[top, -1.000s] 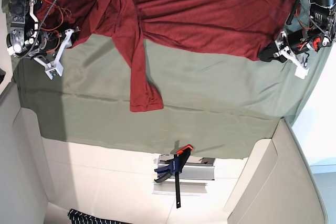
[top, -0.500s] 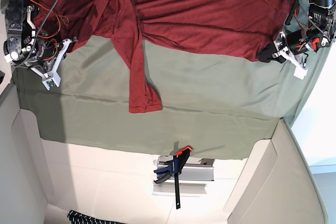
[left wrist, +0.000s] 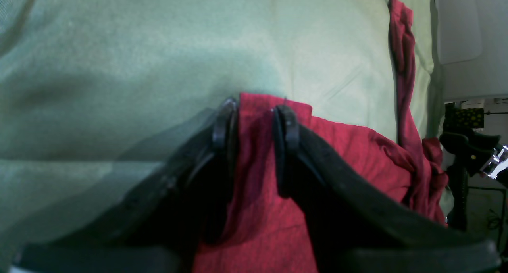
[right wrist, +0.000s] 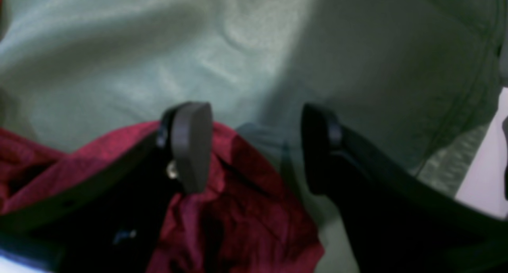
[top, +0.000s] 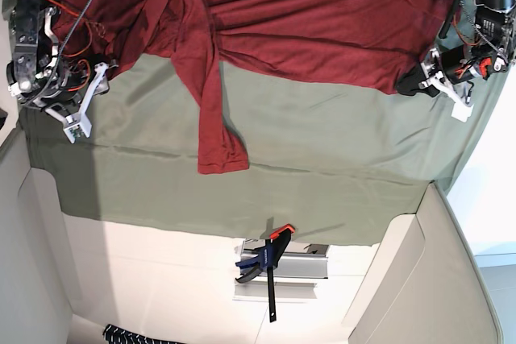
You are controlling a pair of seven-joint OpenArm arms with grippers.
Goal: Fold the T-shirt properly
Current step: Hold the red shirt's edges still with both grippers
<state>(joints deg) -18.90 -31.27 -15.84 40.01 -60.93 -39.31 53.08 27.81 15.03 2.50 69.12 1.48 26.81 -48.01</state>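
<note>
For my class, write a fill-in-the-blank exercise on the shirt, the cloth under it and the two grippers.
The T-shirt is ____ in colour.
It lies spread on a ____ cloth.
The left gripper is ____ on the T-shirt's edge.
The right gripper stands ____, holding nothing.
Missing words: red; green; shut; open.

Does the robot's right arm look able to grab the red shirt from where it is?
Probably yes: its open fingers sit right at the edge of the shirt, with nothing in between.
</note>
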